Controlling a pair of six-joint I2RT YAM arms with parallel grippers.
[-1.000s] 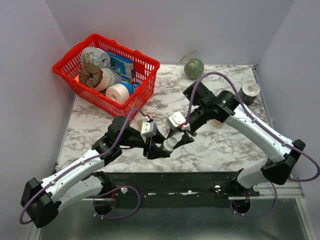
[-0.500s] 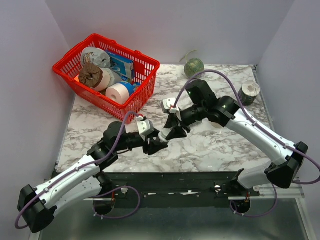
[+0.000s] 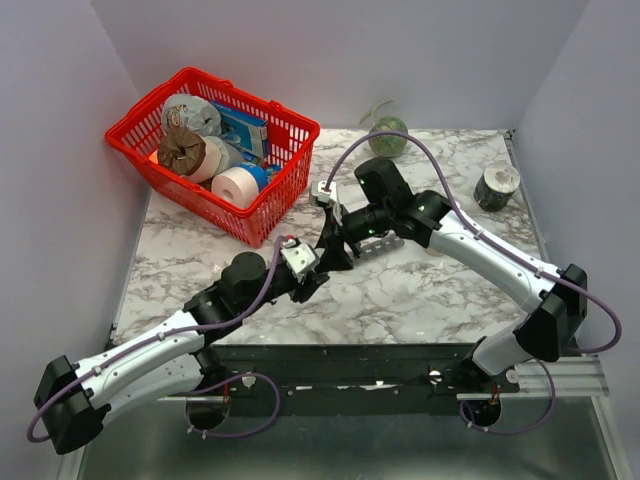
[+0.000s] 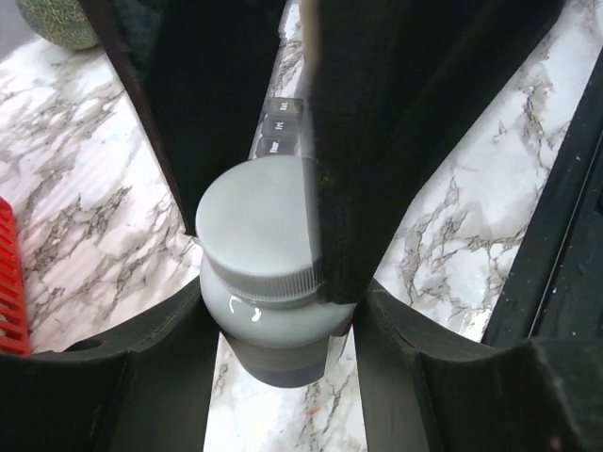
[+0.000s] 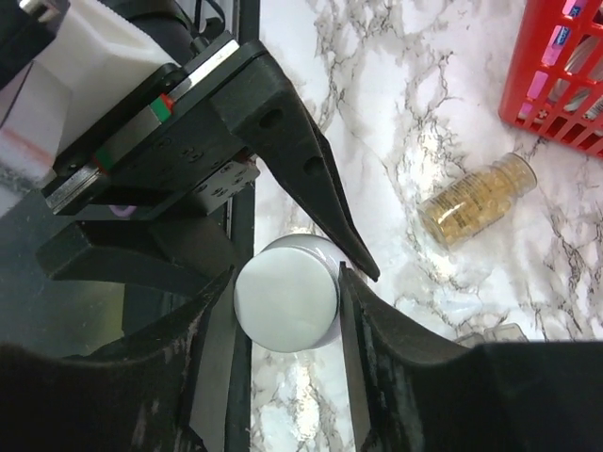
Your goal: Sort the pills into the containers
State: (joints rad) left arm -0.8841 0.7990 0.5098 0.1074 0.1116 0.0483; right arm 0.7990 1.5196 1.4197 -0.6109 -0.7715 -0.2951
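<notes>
1. A red basket (image 3: 200, 205) with rolls (image 3: 238, 186) inside stands far left on the marble desk (image 3: 450, 290).
2. A green ball (image 3: 388, 136) lies at the far edge.
3. A white-capped bottle (image 4: 268, 282) is held in the left gripper.

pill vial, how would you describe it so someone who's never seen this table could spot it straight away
Find the red plastic basket on the marble table. Beside its corner, but apart from it, a small clear vial lies on its side on the bare marble. It is see-through and packed with tan-yellow pills, unlike the opaque white-capped bottle nearby.
</notes>
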